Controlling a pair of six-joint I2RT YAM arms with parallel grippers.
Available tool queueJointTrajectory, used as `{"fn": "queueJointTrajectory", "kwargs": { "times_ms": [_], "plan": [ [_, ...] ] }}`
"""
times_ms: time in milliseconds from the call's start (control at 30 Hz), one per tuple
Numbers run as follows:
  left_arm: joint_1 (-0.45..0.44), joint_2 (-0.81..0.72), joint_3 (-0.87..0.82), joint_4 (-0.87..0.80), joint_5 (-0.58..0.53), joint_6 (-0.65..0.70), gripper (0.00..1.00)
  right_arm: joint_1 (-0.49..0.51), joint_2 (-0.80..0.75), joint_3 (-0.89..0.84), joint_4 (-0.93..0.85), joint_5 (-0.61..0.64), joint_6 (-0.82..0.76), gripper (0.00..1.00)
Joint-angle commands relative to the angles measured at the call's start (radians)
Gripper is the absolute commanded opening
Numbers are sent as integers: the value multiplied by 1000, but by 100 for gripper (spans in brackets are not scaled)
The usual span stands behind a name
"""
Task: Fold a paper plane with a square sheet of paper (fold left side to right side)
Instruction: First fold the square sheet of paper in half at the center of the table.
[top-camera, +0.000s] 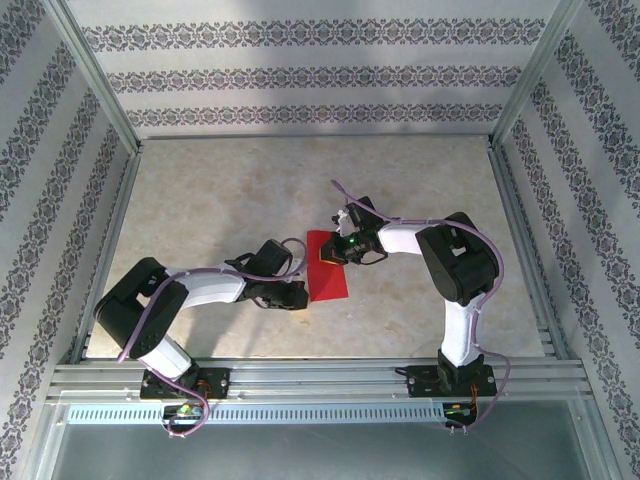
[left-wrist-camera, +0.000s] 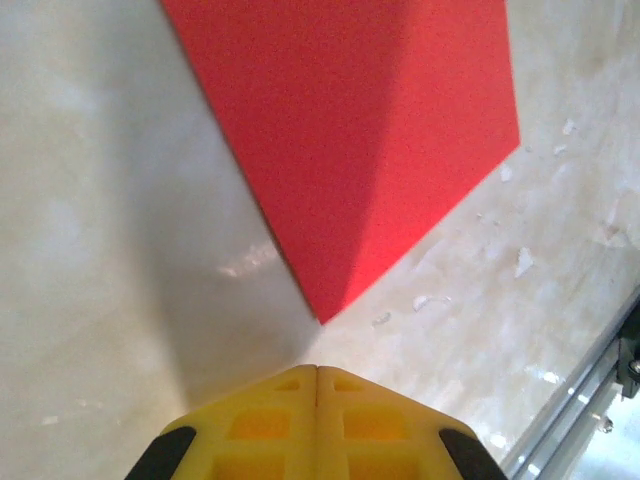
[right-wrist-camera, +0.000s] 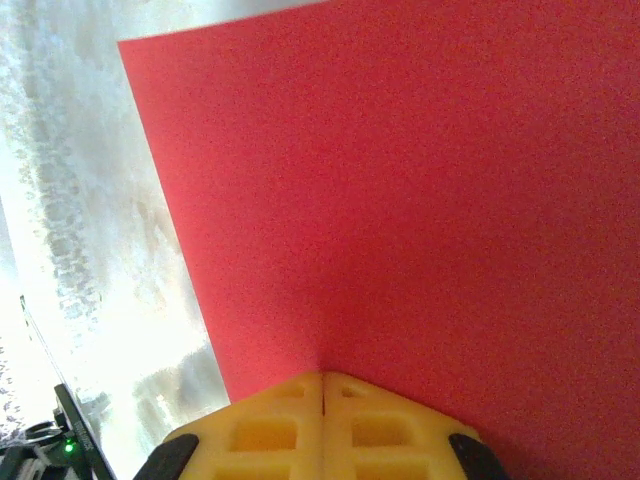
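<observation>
top external view: the red paper (top-camera: 332, 280) lies flat on the pale table (top-camera: 220, 200), near the middle and a little toward the arms, looking taller than it is wide from here. the left gripper (top-camera: 299, 300) sits low at the paper's near left corner, reaching in from the left. the right gripper (top-camera: 330, 255) reaches in from the right and hangs over the paper's far half. in the left wrist view, the left gripper (left-wrist-camera: 317, 372) has its yellow jaws pressed together with only a thin seam between them and nothing held; the paper (left-wrist-camera: 380, 150) lies just ahead of it, its nearest corner pointing at the tips and apart from them, with bare table (left-wrist-camera: 100, 250) between. a metal rail (left-wrist-camera: 580, 420) runs along the table edge at lower right. in the right wrist view, the right gripper (right-wrist-camera: 322, 378) is likewise fully closed and empty, its tips over the paper (right-wrist-camera: 420, 200) close to one edge, with a strip of table (right-wrist-camera: 120, 330) beside it. whether these tips touch the sheet cannot be told.
</observation>
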Motion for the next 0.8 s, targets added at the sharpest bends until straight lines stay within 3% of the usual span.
{"fn": "queueJointTrajectory", "kwargs": {
  "times_ms": [0, 200, 433, 767],
  "plan": [
    [44, -53, 70, -63, 14, 49, 1, 6, 29, -32, -111, 104, -31, 0],
    [120, 51, 179, -42, 41, 76, 1, 12, 26, -33, -105, 103, -26, 0],
    [118, 218, 270, 12, 66, 83, 0, 18, 29, -29, -101, 101, -21, 0],
    [98, 271, 298, 21, 45, 80, 0, 26, 31, -27, -100, 98, -16, 0]
  ]
}}
